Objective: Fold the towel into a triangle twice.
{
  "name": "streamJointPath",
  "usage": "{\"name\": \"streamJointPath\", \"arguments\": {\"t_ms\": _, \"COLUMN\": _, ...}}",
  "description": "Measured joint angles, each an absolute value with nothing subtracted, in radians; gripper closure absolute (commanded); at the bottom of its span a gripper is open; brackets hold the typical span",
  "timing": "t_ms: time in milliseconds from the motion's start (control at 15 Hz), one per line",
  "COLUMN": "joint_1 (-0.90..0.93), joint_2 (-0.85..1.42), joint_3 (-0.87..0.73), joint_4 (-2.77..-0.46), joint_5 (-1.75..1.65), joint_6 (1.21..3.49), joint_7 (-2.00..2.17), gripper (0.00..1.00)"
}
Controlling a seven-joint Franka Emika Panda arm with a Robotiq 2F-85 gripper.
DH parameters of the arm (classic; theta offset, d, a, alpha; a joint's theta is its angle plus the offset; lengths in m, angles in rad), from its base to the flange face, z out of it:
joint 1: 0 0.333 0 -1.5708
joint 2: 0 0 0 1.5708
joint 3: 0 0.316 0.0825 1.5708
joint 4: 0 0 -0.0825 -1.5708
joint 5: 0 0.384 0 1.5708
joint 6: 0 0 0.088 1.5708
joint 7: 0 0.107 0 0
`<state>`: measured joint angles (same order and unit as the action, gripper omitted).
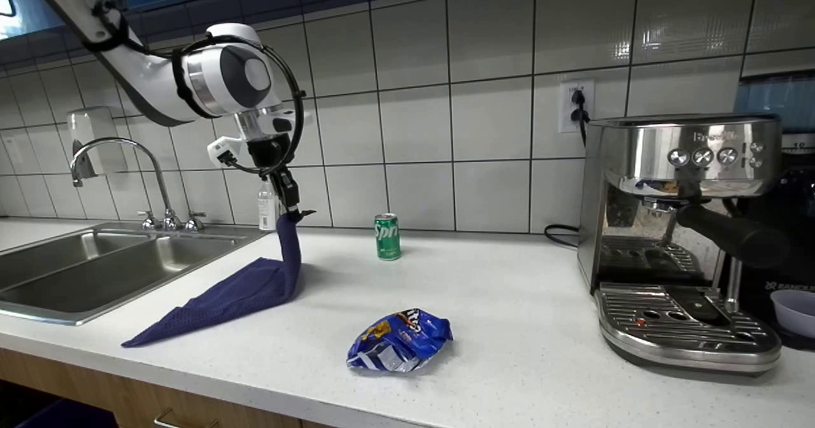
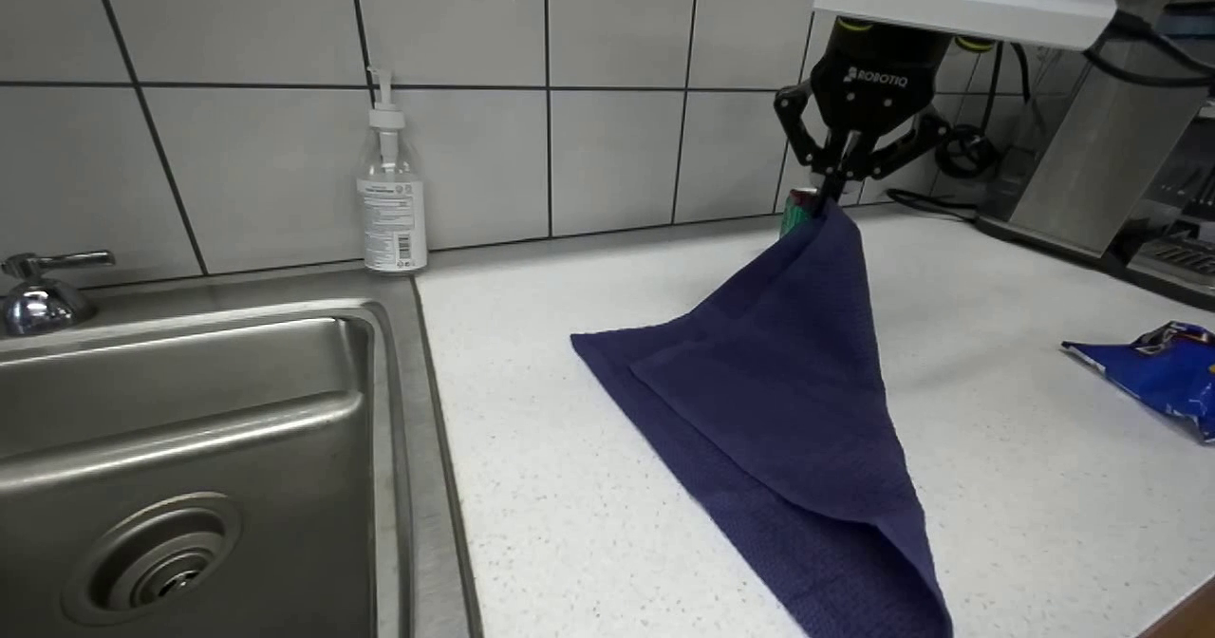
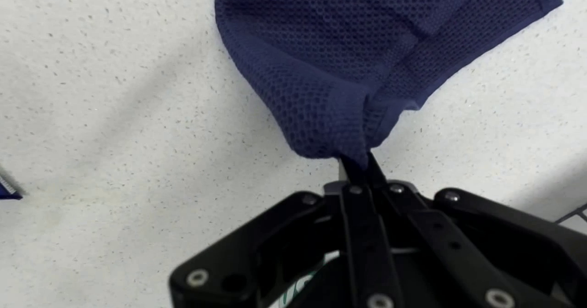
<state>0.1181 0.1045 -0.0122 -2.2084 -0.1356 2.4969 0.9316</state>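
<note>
Stretching across the back of the room, a pale tiled wall [image 1: 490,119] with dark grout lines rises behind everything we see. In front of it runs a white, finely speckled countertop [image 1: 509,288], with a wooden drawer front [image 1: 146,393] beneath its near edge. A white robot arm [image 1: 146,78] reaches down over the countertop, and we find a two-basin steel sink [image 2: 427,486] set into the surface at the left of both exterior views. At the right of both stands a steel espresso machine [image 1: 637,224].

Between sink and espresso machine, nearer the sink, we have the navy-blue towel [image 2: 788,410]. Its lower part lies slanting across the countertop, layer over layer, one corner flat near the sink; the rest rises steeply off the surface to the gripper [image 2: 831,192]. The gripper points down, jaws pressed narrow on the towel's top end, and the towel hangs directly beneath it. In the wrist view we see that gathered end right at the jaw tips.

A crumpled blue snack packet [image 1: 401,342] lies well apart from the towel. A clear pump bottle [image 2: 392,201] stands upright by the wall at the sink's back corner. Also near the wall we see an upright green Sprite can [image 1: 387,237].
</note>
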Motion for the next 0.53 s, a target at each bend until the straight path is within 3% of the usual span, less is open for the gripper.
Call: {"name": "streamJointPath", "arguments": {"t_ms": 533, "joint_1": 0.119, "joint_2": 0.049, "joint_3": 0.038, "joint_4": -2.285, "joint_5": -0.132, "joint_6": 2.530, "joint_7": 0.859, "gripper": 0.99}}
